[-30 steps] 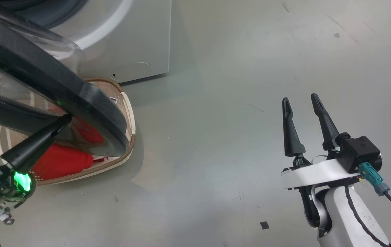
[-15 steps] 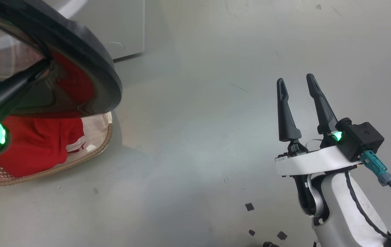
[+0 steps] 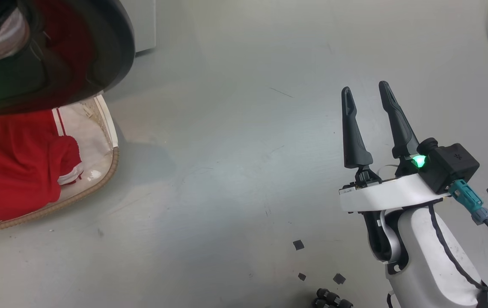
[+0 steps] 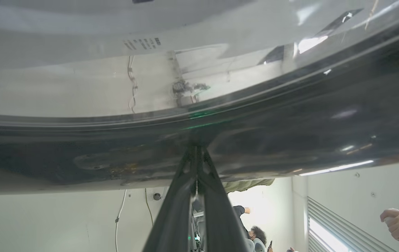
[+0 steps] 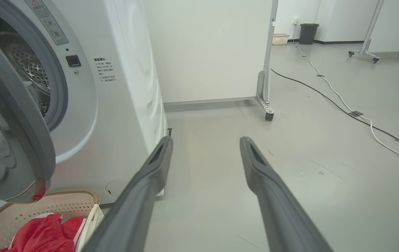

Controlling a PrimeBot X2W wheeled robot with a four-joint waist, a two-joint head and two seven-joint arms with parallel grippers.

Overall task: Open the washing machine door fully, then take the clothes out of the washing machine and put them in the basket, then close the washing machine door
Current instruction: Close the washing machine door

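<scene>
the floor [image 3: 227,149] is a smooth grey-green sheet, scuffed with faint dark streaks and softly shining under the lights, with a few small black squares of tape [image 3: 298,244] stuck to it near the robot's right arm. the white washing machine [image 5: 115,105] stands on it at the left, its grey-rimmed mouth showing the perforated steel drum [image 5: 28,66]. the door [image 3: 113,51] is swung out from that mouth, so its glossy black rim hangs above the basket [image 3: 115,162]. the basket sits on the floor right in front of the machine, partly under the door, and the red clothes [image 3: 13,179] with their white stripes lie inside it. the left hand [image 4: 196,151] is clenched, its two fingers pressed together with nothing between them, and their tips touch the door's black rim. the right hand [image 3: 364,87] is released, fingers spread with nothing in it, hovering above bare floor well apart from the machine and the basket. beside the machine stands a white partition [image 5: 213,49] on castors. cables [image 5: 343,102], one black and one white, run along the floor toward the far wall, where a dark bin [image 5: 307,33] stands. past the door, in the left wrist view, a dark-haired person [image 4: 255,233] is in the room.
</scene>
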